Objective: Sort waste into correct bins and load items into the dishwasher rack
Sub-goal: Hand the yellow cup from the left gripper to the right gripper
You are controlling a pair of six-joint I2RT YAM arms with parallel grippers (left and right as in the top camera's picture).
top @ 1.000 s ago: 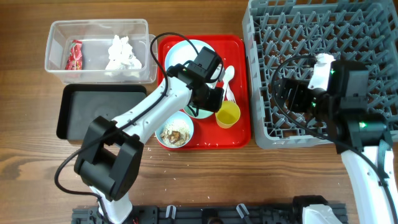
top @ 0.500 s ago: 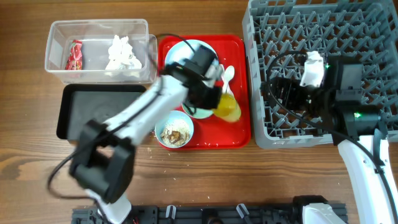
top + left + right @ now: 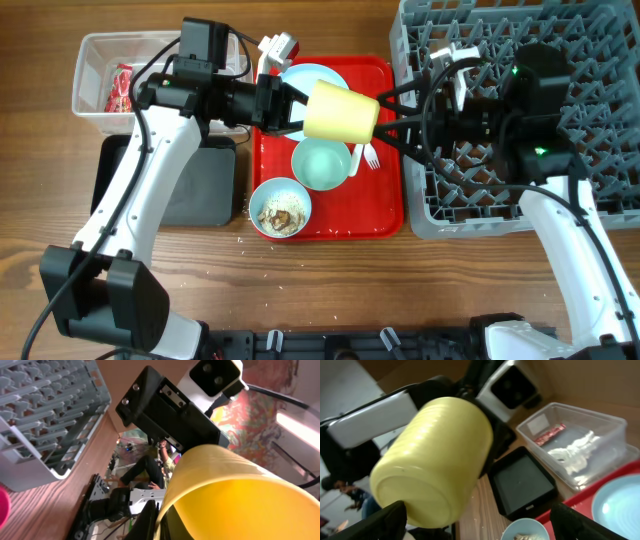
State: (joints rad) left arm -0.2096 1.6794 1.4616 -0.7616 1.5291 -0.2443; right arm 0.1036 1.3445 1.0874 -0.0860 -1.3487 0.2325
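- Your left end effector (image 3: 292, 108) pinches the rim of the yellow cup (image 3: 342, 112), which lies sideways in the air above the red tray (image 3: 385, 215).
- Your right end effector (image 3: 388, 118) is spread wide, just beside the cup's base.
- The rack (image 3: 600, 100) sits right of the tray on the desk (image 3: 450, 290).

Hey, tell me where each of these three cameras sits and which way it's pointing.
Overhead: fixed above the table, looking straight down at red tray, dishwasher rack, left arm and right arm.
Left wrist: on the left arm, facing the right arm past the yellow cup the left tool holds; own fingers mostly hidden.
Right wrist: on the right arm, facing the left arm; own fingers sit apart at the bottom corners.
Shared: both wrist views show the yellow cup, from opposite sides.
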